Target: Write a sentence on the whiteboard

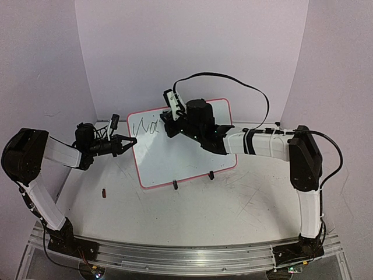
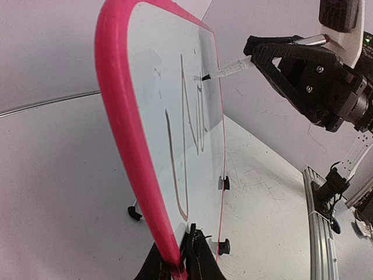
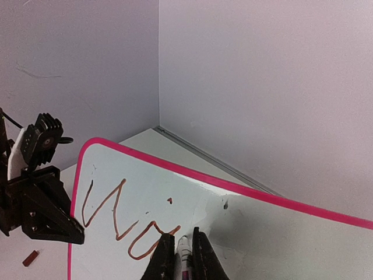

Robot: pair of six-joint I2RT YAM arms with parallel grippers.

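The whiteboard [image 1: 186, 157], white with a thin pink-red frame, stands tilted on two black clip feet [image 1: 175, 185] mid-table. My left gripper [image 1: 124, 144] is shut on its left frame edge; the left wrist view shows my jaws [image 2: 178, 246] clamped on the pink frame [image 2: 119, 128]. My right gripper [image 1: 169, 125] is shut on a white marker [image 3: 184, 249] whose tip touches the board, also seen in the left wrist view [image 2: 228, 70]. The sentence [image 1: 144, 126] is a short scrawl, roughly "Wa", at the board's upper left [image 3: 113, 213].
A small red cap-like piece [image 1: 104, 192] lies on the scratched grey tabletop left of the board, also visible in the right wrist view [image 3: 32, 258]. White walls close in behind and at both sides. A black cable [image 1: 233, 81] arcs over the right arm.
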